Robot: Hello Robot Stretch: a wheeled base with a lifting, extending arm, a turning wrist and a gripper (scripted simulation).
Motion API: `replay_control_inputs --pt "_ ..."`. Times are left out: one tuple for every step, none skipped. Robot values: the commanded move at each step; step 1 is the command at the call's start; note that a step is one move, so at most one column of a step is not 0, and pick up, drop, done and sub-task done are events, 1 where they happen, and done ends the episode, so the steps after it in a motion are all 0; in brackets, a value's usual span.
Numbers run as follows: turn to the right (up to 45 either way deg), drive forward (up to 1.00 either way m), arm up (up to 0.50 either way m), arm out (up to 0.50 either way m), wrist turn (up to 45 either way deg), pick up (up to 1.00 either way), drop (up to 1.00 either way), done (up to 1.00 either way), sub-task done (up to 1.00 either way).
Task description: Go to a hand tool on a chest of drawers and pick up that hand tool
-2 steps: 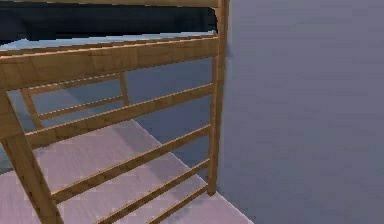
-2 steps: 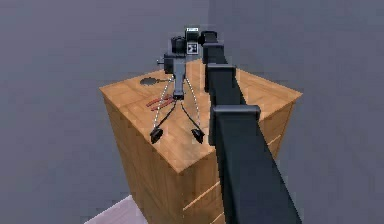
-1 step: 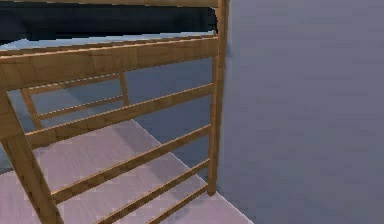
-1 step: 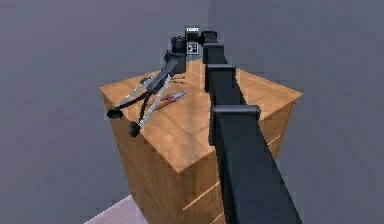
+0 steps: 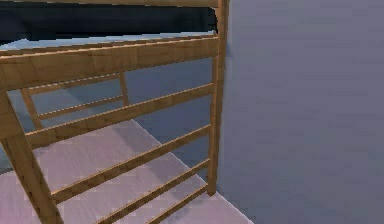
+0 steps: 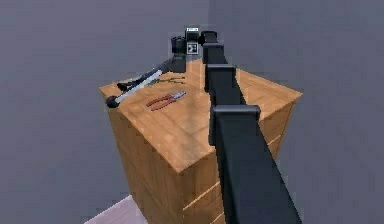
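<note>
A wooden chest of drawers stands in the arm side view, a corner turned toward me. On its top lies a small red-handled hand tool like pliers. Beside that, my dark and grey gripper reaches to the top's left corner. The dark arm stretches out over the chest, with white marker squares at its far end. The gripper shows just left of them. I cannot tell whether it holds anything.
A wooden rail frame like a bunk bed's side crosses the forward view, with a dark mattress on top. A grey-blue wall stands right of it. Pale pink floor lies beneath. Grey walls back the chest.
</note>
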Motion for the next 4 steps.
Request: replay_control_inputs --pt "0.0 0.00 0.00 0.00 45.0 0.00 0.00 0.00 0.00" --pt "0.0 0.00 0.00 0.00 3.0 0.00 0.00 0.00 0.00" --pt "0.0 0.00 -0.12 0.00 0.0 0.00 0.00 0.00 0.00" --pt "0.0 0.00 0.00 0.00 0.0 1.00 0.00 0.00 0.00"
